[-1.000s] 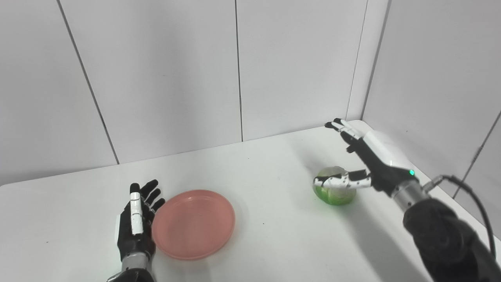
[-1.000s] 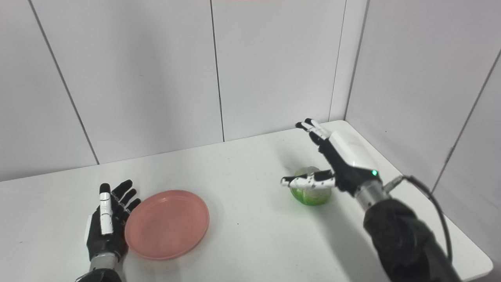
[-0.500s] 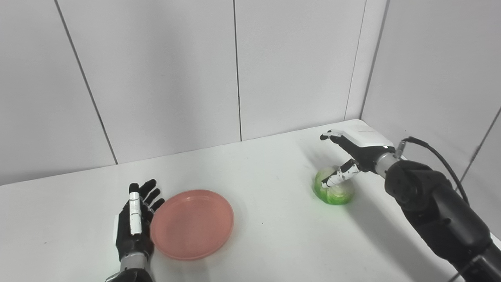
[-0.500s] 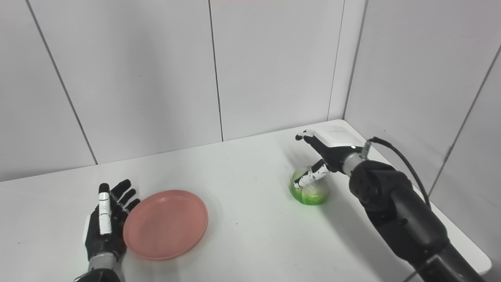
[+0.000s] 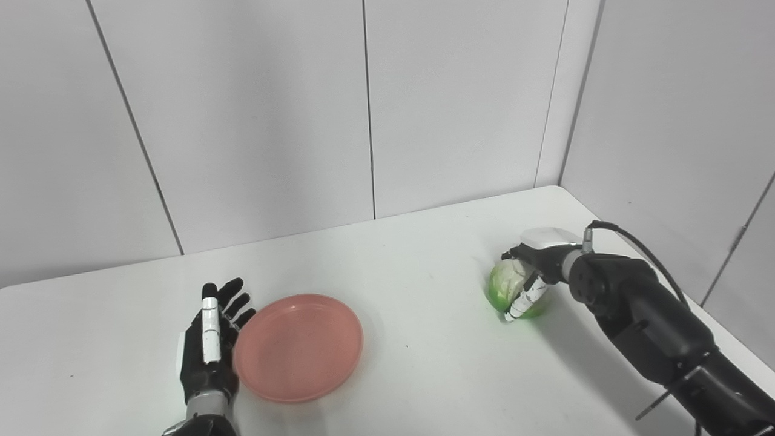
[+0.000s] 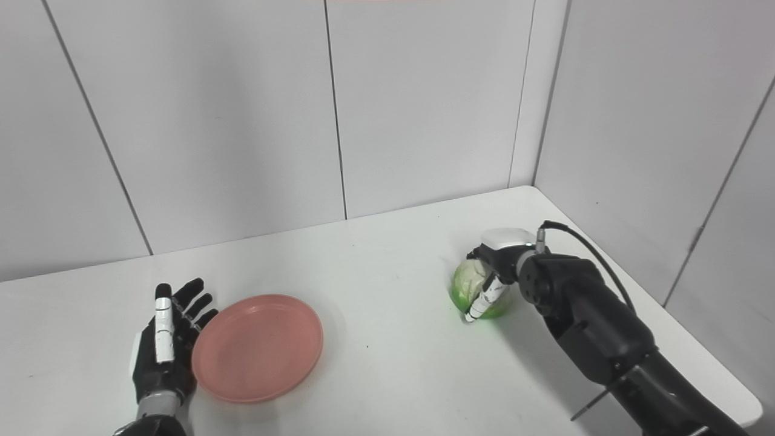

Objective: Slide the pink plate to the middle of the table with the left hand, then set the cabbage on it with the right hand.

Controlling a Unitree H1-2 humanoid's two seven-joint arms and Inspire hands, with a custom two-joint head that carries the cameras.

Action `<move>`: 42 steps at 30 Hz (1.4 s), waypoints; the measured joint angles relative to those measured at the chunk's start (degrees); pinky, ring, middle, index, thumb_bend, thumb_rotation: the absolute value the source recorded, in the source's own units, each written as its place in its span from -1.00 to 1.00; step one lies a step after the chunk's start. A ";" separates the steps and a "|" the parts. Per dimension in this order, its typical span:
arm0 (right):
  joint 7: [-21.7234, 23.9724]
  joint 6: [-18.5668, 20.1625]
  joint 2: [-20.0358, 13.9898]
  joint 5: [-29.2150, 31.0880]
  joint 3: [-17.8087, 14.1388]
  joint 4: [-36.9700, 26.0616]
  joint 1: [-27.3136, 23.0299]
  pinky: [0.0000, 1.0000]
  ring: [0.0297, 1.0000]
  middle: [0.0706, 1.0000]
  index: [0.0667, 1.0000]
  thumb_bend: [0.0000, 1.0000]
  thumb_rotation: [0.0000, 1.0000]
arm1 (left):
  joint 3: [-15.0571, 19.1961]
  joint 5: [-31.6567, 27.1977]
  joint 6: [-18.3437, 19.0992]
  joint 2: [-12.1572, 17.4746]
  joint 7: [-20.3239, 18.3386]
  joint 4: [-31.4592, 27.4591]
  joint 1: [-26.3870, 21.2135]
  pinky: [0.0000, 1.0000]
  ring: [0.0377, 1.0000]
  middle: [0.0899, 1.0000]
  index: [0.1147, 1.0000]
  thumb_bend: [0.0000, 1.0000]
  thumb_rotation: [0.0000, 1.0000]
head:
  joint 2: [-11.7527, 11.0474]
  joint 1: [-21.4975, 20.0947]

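right hand (image 5: 533, 266) draped over cabbage (image 5: 507, 286), fingers curled down around it

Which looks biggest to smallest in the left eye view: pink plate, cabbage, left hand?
1. pink plate, clearly the largest.
2. left hand, long but narrow, open beside the plate.
3. cabbage, smallest, though it sits farther from the camera and the right hand covers part of it, so places 2 and 3 are unsure.
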 measured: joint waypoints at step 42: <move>-22.70 -13.16 5.81 24.11 -9.44 -5.35 5.46 -0.41 -0.32 -0.19 -0.01 0.05 -0.99 | -0.87 0.38 0.39 -1.60 1.05 -1.43 1.27 0.35 0.49 0.45 0.13 0.56 0.72 | 2.64 6.84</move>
